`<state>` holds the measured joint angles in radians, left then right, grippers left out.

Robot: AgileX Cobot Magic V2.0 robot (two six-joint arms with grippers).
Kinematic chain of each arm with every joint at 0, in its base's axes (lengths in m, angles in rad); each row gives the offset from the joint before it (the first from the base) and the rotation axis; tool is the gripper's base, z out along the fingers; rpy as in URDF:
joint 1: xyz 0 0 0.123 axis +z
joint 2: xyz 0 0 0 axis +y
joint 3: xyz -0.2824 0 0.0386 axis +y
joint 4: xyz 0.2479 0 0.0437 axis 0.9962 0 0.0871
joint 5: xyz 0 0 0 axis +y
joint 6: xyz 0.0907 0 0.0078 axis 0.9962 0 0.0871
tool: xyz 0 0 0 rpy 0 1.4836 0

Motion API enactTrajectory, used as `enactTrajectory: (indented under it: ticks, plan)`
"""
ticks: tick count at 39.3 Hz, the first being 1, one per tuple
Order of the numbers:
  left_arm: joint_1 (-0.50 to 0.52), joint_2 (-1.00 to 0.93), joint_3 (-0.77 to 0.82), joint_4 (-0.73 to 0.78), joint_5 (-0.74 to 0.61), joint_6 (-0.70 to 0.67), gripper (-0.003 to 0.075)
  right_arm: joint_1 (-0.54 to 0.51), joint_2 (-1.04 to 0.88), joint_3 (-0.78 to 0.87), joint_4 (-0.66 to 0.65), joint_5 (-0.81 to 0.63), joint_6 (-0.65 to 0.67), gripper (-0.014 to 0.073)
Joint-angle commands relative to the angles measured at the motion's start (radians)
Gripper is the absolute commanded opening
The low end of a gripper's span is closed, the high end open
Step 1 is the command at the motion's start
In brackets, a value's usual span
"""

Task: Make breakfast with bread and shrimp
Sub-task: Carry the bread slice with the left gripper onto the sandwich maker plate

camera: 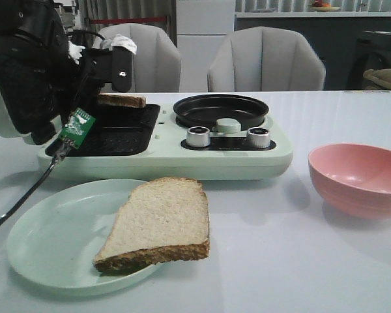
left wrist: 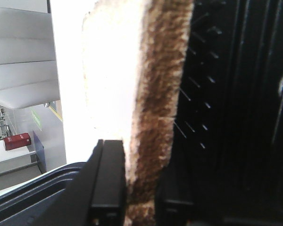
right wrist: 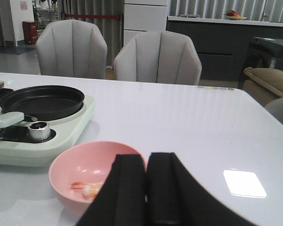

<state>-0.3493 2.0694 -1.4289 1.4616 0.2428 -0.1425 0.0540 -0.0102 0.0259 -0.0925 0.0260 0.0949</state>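
One bread slice (camera: 159, 222) lies on a pale green plate (camera: 39, 241) at the front of the table. My left gripper (left wrist: 141, 188) is shut on the crust edge of a second bread slice (left wrist: 155, 89), which hangs level (camera: 122, 100) just above the black grill plate (camera: 117, 137) of the breakfast maker. A pink bowl (right wrist: 75, 162) holds small pink-orange shrimp (right wrist: 87, 187). My right gripper (right wrist: 146, 162) is shut and empty, held short of the bowl and well above its rim; it is out of the front view.
The pale green breakfast maker (camera: 182, 160) has a black frying pan (camera: 220, 109) and two silver knobs (camera: 198, 136). The pink bowl (camera: 358, 176) stands at its right. A cable (camera: 19, 202) trails past the plate's left side. Two grey chairs (camera: 266, 60) stand behind the table.
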Motion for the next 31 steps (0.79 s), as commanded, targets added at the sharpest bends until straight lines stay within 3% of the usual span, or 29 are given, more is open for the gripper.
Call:
enactTrajectory:
  ticks: [1, 6, 31]
  plan:
    - [0.003, -0.053, -0.032, -0.017, 0.005, -0.013, 0.0281, -0.001, -0.022, -0.016, -0.003, -0.089, 0.0, 0.0143]
    - [0.003, -0.054, -0.027, -0.026, 0.009, -0.013, 0.0338, -0.001, -0.022, -0.016, -0.003, -0.089, 0.0, 0.0143]
    - [-0.057, -0.099, 0.023, -0.106, 0.054, -0.013, 0.034, -0.001, -0.022, -0.016, -0.003, -0.089, 0.0, 0.0143]
